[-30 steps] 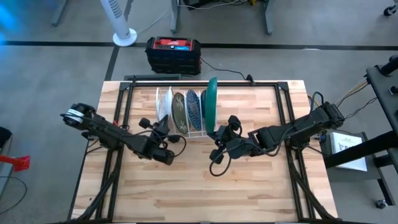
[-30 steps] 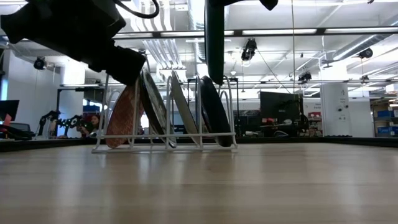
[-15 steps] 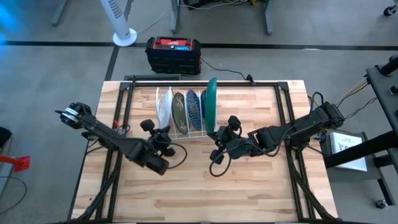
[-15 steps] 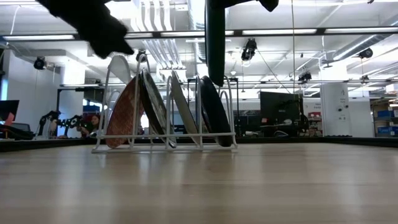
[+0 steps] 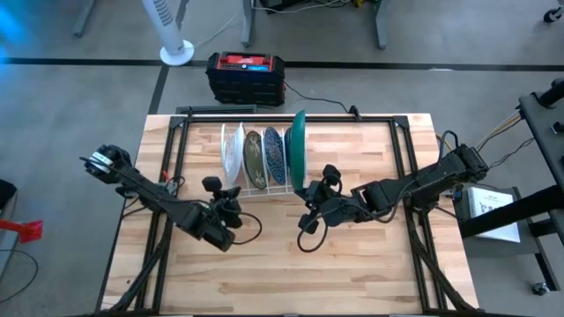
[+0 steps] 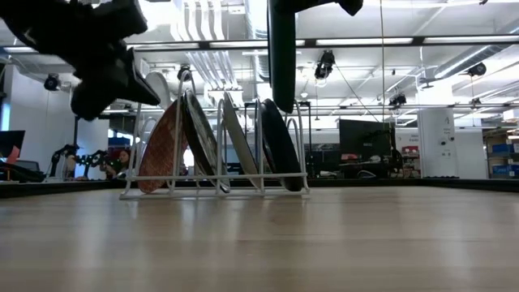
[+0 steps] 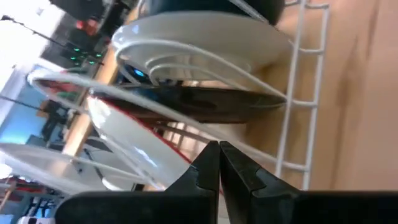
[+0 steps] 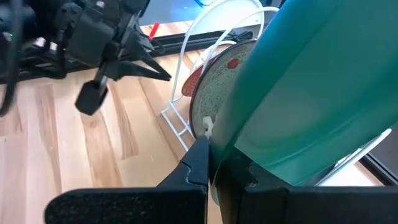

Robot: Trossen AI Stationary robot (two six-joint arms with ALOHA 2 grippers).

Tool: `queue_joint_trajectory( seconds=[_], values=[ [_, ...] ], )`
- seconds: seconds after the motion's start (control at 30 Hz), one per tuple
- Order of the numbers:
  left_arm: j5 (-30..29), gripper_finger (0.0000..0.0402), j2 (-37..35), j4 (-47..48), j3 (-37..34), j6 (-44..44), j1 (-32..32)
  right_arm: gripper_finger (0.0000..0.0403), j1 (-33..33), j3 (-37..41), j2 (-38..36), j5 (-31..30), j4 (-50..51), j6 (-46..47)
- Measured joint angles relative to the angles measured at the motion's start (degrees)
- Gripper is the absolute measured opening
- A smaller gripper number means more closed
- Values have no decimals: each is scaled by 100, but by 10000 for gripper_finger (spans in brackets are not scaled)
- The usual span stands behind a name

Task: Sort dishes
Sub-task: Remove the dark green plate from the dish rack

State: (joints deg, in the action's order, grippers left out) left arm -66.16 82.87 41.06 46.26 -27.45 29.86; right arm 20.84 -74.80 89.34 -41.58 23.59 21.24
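Now the white wire rack [image 5: 256, 167] stands on the wooden table [image 5: 352, 264], toward its far edge, and it holds several plates on their edges. Counted from the rack's left end, they include the red-pink patterned plate [image 5: 233, 151], the greyish-brown plate [image 5: 254, 158] and the dark blue speckled plate [image 5: 274, 155].

The dark green plate [image 5: 297, 148] is at the rack's right end, upright on its edge. In the low view it hangs higher than the other plates, with its lower rim at about the height of the rack's wire tops. The right gripper [image 5: 308, 199] is just in front of the rack's right end, and its fingers are closed on the rim of the dark green plate, as the right wrist view shows.

The left gripper [image 5: 231, 191] is in front of the rack's left end, near it but apart from it. Its fingers are pressed fully together and hold nothing; they point toward the plates.
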Motion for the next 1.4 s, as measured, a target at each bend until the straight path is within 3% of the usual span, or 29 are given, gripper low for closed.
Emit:
queue_joint_trajectory(
  seconds=[0.2, 0.3, 0.53, 1.4],
  values=[
    [-482, 0, 86, -1436, -606, -19, -237, 0, 31, 1, 0, -1, -1, -31],
    [-719, 0, 128, -1723, -776, -161, -462, 0, 31, 1, 0, -3, -1, -33],
    [-766, 0, 144, -1771, -922, -773, -950, 0, 68, 4, 0, -3, -1, -33],
    [-1461, 0, 131, -1710, -690, -1114, -1548, 0, 68, 39, 0, 1, 23, 78]
  ],
)
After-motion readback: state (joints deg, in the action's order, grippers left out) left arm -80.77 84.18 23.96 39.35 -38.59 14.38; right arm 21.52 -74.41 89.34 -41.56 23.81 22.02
